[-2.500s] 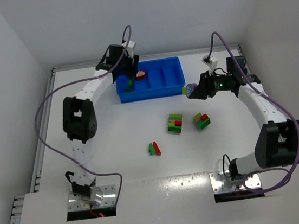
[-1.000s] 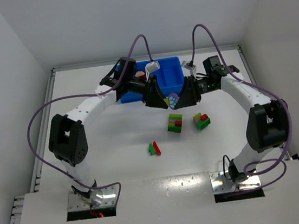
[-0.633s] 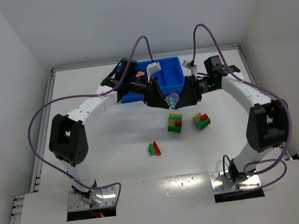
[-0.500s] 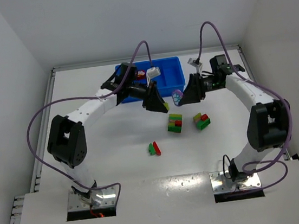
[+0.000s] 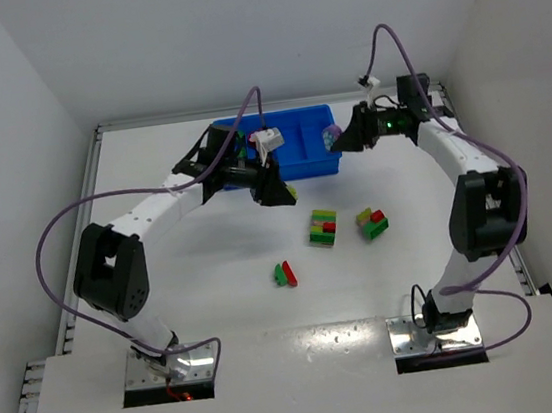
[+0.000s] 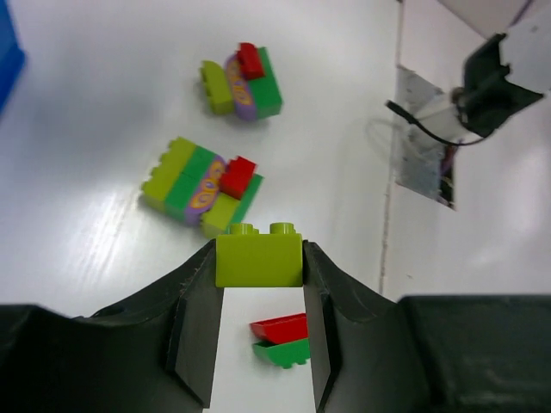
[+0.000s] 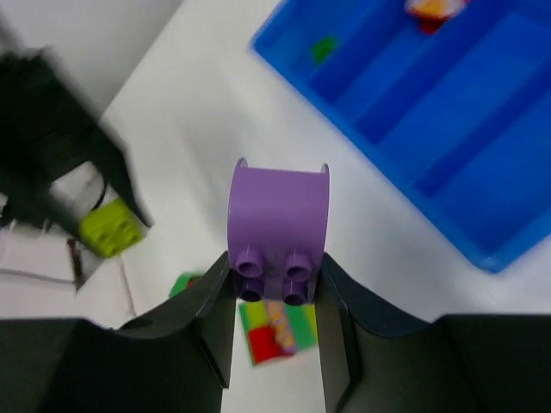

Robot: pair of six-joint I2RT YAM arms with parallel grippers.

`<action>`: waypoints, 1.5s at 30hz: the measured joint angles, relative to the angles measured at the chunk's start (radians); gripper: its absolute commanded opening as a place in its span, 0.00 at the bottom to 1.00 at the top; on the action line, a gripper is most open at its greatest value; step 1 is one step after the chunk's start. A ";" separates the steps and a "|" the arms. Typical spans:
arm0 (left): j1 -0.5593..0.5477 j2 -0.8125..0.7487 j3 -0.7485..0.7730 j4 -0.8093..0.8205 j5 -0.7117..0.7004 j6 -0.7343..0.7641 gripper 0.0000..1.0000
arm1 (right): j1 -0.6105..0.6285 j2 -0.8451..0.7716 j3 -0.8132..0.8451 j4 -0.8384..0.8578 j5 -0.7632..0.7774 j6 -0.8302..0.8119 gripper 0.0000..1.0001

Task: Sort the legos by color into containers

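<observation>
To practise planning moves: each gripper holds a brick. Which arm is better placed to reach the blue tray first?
Probably right: the right gripper with the purple brick is at the tray; the left gripper holds its lime brick over the table.

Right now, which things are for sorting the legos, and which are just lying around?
For the job: the held lime brick, the held purple brick, the bigger clump, the smaller clump, the red-and-green pair, the blue tray.

Just there: the purple cables, the metal base plates.
</observation>
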 measured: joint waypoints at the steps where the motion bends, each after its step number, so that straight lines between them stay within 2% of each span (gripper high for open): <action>1: 0.000 -0.005 -0.002 0.006 -0.017 0.000 0.03 | 0.005 0.019 0.023 0.035 0.046 0.033 0.00; 5: 0.001 -0.025 -0.013 0.034 -0.110 -0.003 0.03 | 0.039 0.201 0.282 0.103 0.288 0.124 0.00; 12: 0.006 -0.042 -0.029 0.059 -0.258 -0.003 0.03 | 0.111 0.414 0.528 0.114 0.594 0.135 0.00; 23: 0.010 -0.047 -0.031 0.068 -0.323 -0.006 0.03 | 0.210 0.609 0.629 0.109 0.809 0.097 0.00; 32: 0.010 -0.047 -0.031 0.076 -0.334 -0.014 0.04 | 0.243 0.628 0.642 0.121 1.019 0.010 0.00; 35: 0.010 -0.047 -0.031 0.078 -0.336 -0.015 0.04 | 0.247 0.634 0.643 0.135 1.069 -0.014 0.08; 39: 0.010 -0.046 -0.031 0.082 -0.341 -0.020 0.04 | 0.247 0.652 0.643 0.142 1.108 -0.034 0.40; 42: 0.010 -0.041 -0.031 0.085 -0.345 -0.026 0.04 | 0.247 0.658 0.643 0.142 1.118 -0.039 0.49; 45: 0.010 -0.035 -0.031 0.091 -0.346 -0.030 0.04 | 0.249 0.658 0.643 0.152 1.124 -0.044 0.54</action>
